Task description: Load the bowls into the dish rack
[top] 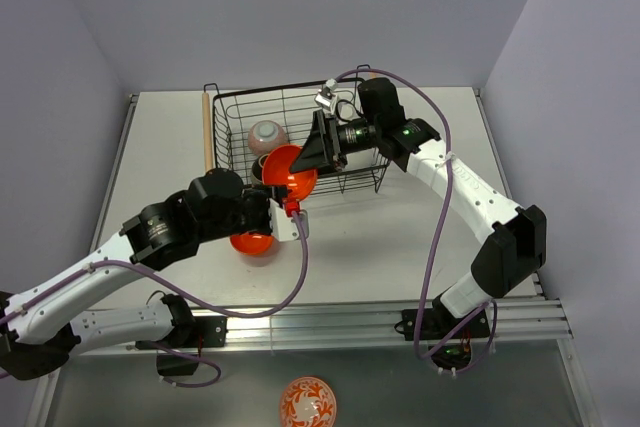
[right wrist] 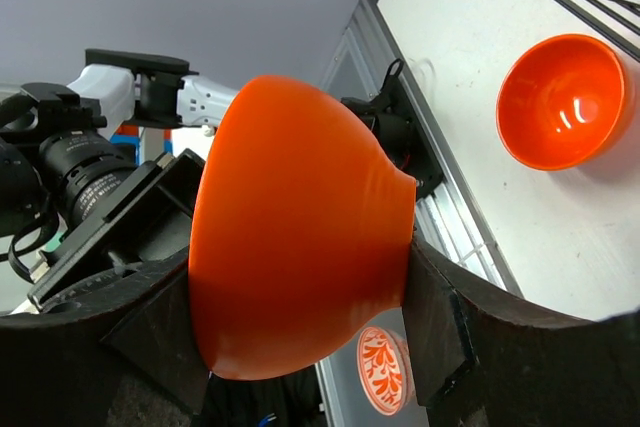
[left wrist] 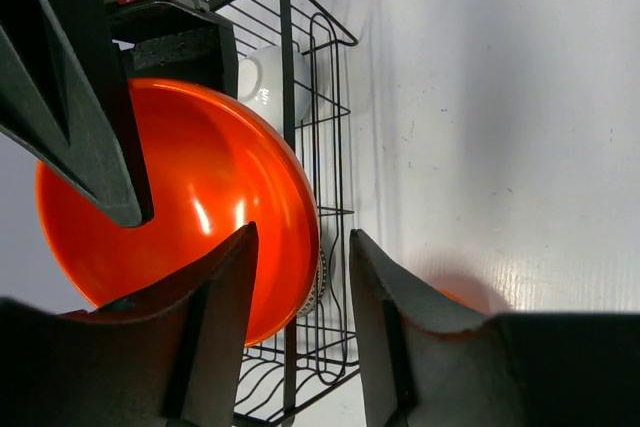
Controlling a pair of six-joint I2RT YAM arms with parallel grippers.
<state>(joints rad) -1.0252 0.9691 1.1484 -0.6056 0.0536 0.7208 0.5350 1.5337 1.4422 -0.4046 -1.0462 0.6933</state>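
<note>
**Orange bowl [top: 290, 172] at the rack's near wall, gripped by the right claw**

Your right claw [right wrist: 300, 337] has the bowl clamped across its body, a finger pressed against each side. Your left claw [left wrist: 302, 247] stands part-open around the rim, and its pads don't appear to press. This reads as a hand-across. The right arm reaches over the dish rack [top: 280, 94], so it looks better placed to lower the bowl inside. The bowl hangs tilted on edge, probably so it can slot upright between the ridged bottom wires. A pale bowl [top: 267, 135] already sits in the rack. A second orange bowl [top: 252, 243] waits on the worktop [top: 400, 237], partly under your left arm.
</note>
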